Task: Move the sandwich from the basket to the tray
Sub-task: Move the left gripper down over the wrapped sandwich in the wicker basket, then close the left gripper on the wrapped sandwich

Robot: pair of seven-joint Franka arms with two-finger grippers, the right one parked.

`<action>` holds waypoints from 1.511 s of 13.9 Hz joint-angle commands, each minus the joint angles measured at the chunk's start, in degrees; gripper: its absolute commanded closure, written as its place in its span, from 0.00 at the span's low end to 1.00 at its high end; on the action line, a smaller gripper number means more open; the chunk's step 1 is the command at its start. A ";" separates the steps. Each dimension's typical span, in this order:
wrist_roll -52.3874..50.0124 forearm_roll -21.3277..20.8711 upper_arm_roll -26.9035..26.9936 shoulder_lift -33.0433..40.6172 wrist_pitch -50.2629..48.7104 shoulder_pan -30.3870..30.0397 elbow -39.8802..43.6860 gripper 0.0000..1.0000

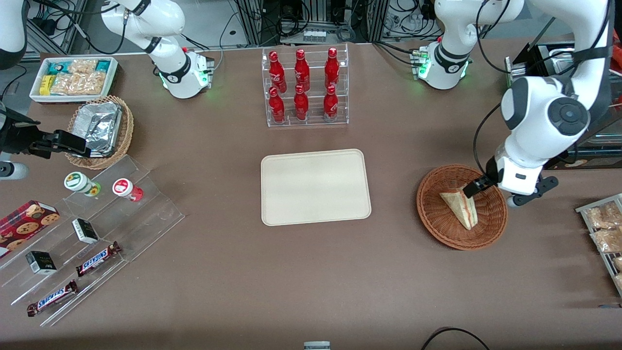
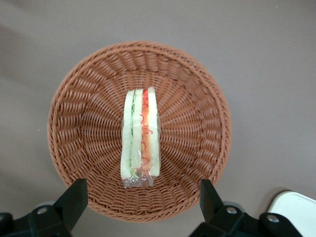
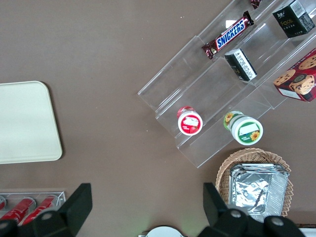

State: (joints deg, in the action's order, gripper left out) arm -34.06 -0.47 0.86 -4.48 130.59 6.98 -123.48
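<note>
The sandwich (image 1: 459,208), a pale wedge with red-orange and green filling on its edge, lies in the round reddish-brown wicker basket (image 1: 437,228) toward the working arm's end of the table. The wrist view looks straight down on the sandwich (image 2: 140,136), which rests in the middle of the basket (image 2: 197,123). My gripper (image 1: 474,187) hangs well above the sandwich's wide end, open, and nothing is between its fingers (image 2: 74,197). In that view the gripper (image 2: 141,200) straddles the basket's rim. The cream tray (image 1: 315,187) lies bare at the table's middle.
A clear rack of red bottles (image 1: 305,87) stands farther from the camera than the tray. Snack packets on a rack (image 1: 605,228) sit at the working arm's end. A stepped acrylic shelf (image 1: 97,218), a tan foil basket (image 1: 99,129) and a white bin (image 1: 73,78) lie toward the parked arm's end.
</note>
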 commanded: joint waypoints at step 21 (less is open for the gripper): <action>-1.19 -0.84 0.28 -11.43 9.60 0.14 -2.38 0.16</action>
State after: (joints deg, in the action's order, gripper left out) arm -34.48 -0.52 0.93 -15.27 139.10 6.96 -125.79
